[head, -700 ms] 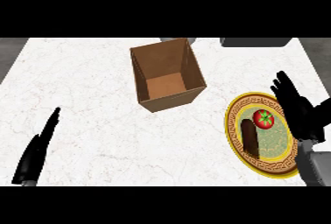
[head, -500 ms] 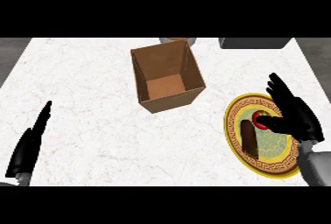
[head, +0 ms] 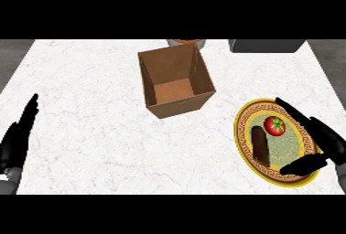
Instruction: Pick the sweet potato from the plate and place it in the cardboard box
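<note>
One sweet potato (head: 260, 146) lies on the plate (head: 241, 130), ends pointing near and far; the right robot hand (head: 323, 139) spreads open above its rim.

— What sort of place is this?
— A kitchen, by the look of it. The work surface is a white marble counter (head: 88, 137) with faint veining.
— Anything else?
— Food on tableware: a plate (head: 241, 132) with a gold key-pattern rim carries a red tomato (head: 275, 125) and a dark sweet potato (head: 259, 145). A dark grey block (head: 267, 45) sits at the counter's far edge; I cannot tell what it is.
— And the cardboard box (head: 202, 77)?
— It stands open-topped on the counter and says little about the room.
</note>
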You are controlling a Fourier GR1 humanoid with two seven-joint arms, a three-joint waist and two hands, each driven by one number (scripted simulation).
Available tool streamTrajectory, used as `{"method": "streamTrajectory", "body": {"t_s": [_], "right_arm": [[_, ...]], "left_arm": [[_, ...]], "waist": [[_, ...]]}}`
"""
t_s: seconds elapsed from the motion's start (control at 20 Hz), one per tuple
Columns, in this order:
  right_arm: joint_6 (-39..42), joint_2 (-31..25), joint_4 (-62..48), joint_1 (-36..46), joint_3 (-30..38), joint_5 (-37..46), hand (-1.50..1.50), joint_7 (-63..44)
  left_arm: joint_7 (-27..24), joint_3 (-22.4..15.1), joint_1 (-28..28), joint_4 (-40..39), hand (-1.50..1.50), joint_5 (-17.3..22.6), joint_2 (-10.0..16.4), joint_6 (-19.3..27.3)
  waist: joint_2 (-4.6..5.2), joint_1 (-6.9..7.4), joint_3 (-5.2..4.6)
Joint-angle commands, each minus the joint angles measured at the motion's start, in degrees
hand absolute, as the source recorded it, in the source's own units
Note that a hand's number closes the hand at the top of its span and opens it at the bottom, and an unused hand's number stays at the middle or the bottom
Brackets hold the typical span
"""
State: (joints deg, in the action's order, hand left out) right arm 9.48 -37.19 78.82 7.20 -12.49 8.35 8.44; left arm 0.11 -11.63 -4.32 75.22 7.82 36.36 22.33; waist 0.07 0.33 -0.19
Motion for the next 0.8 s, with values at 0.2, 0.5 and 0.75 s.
{"method": "streamTrajectory", "body": {"t_s": [0.2, 0.5, 0.75], "right_arm": [[5.0, -4.0, -10.0, 1.9, 2.9, 3.7, -1.5, 21.3], [8.4, -13.4, -5.9, 6.5, -4.9, 17.2, -1.5, 12.5], [18.6, -11.5, -4.7, 14.8, -9.8, 21.1, -1.5, 3.0]], "left_arm": [[1.8, 0.9, 1.0, 2.2, 0.0, -1.5, -1.3, -1.1], [1.4, 1.5, -1.5, -0.6, 0.0, -2.6, -1.4, -0.5], [2.0, 1.6, -3.5, -2.1, 0.0, -2.9, -2.9, -1.8]], "waist": [[-0.04, 0.25, 0.25], [0.0, 0.65, 0.09], [0.12, 0.6, 0.11]]}}
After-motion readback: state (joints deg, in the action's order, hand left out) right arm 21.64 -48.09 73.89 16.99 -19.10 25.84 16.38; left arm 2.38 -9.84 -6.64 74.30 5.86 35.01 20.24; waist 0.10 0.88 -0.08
